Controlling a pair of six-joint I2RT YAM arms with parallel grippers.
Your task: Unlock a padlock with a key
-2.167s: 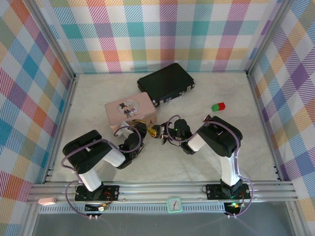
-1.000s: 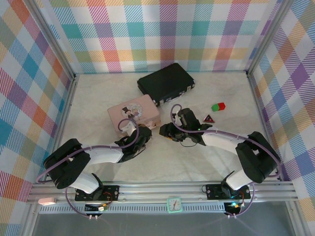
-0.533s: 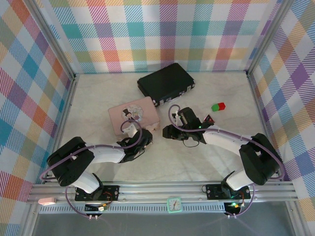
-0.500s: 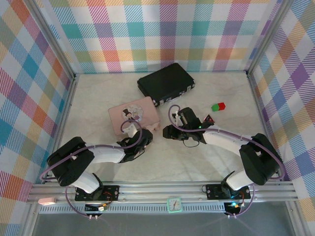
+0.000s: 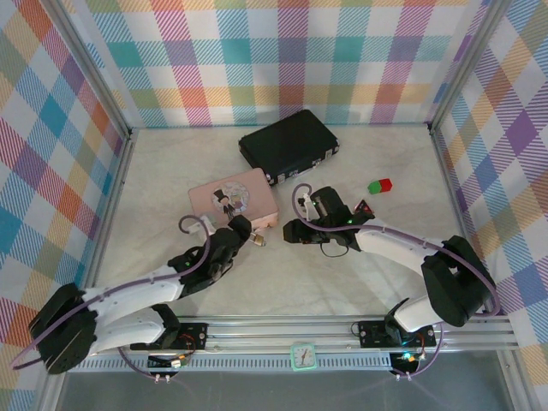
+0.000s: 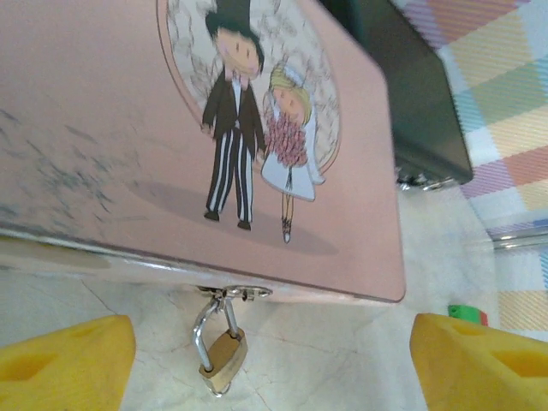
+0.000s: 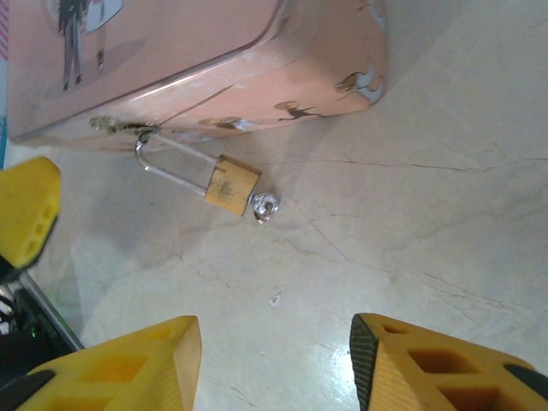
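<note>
Padlock (image 7: 231, 186): brass body, silver shackle. You will find it just beside the front edge of the pink box (image 5: 214, 205), with its shackle hooked through the hasp (image 6: 233, 293) on that edge. Small silver piece (image 7: 265, 207): touching the padlock's bottom end; you cannot tell from these views whether it is the key. Pink box: lid closed, with a bride-and-groom cartoon on top, near the middle of the table. Left gripper (image 6: 270, 364): low in front of the box and facing its hasp side, yellow fingers spread wide, one on each side of the padlock and clear of it, holding nothing. Right gripper (image 7: 274, 360): close to the padlock on the opposite side, jaws parted and empty, with bare table between the fingertips. Black case (image 5: 289, 145): behind the pink box, closed, set at an angle. Red triangle piece (image 5: 364, 206): on the table, right of the right arm's wrist. Green-and-red block (image 5: 379, 185): just beyond the triangle, well apart from the padlock.
</note>
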